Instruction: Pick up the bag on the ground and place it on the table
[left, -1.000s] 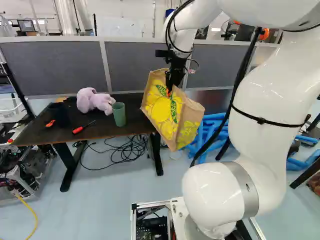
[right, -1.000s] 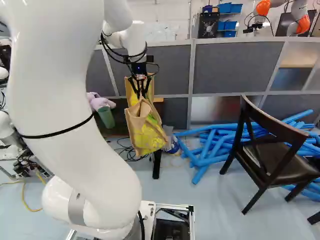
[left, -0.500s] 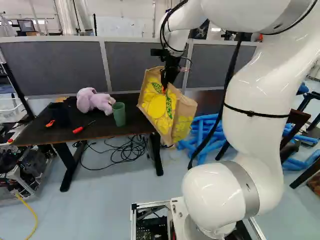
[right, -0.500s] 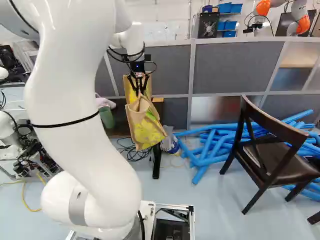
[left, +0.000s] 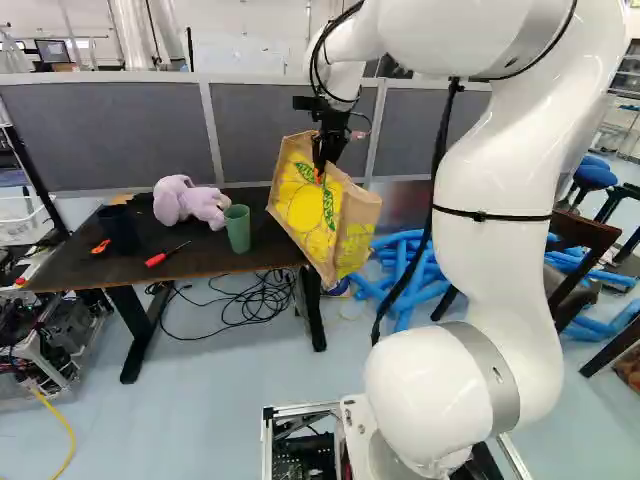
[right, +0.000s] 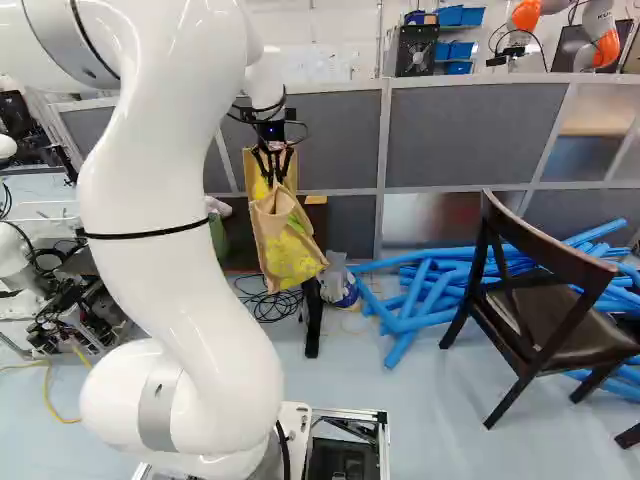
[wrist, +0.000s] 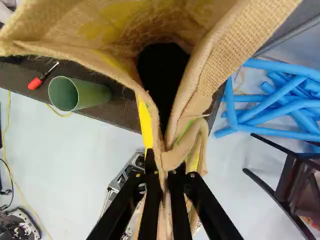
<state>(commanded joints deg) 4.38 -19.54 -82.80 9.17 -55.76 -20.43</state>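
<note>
- Item: 1 burlap shopping bag (left: 305, 205), yellow print, mouth open; off the floor, hanging tilted at the end of the table (left: 85, 272) nearest the blue tubes (right: 400, 310).
- End effector: 1 gripper (wrist: 164, 172), its 2 orange-padded fingers clamped on the bag's rim, fabric pinched between them.
- Step in hand, as I judge it: the carry. Pickup done, placing not yet.
- Clearance: the bag's lower corner seems to hang below tabletop level; from my views I cannot tell how much of it is over the table.
- Next move called for: I should raise the bag until its base clears the edge, bring it inward over the top, then lower and release once it is supported.
- Table stock: 1 green cup (left: 238, 229), nearest the bag; 1 lilac plush toy (left: 190, 203); 1 red-handled screwdriver (left: 166, 255).
- Risk: swinging in low, I could snag the edge or topple the cup; set down part-way, the bag could slump off.
</note>
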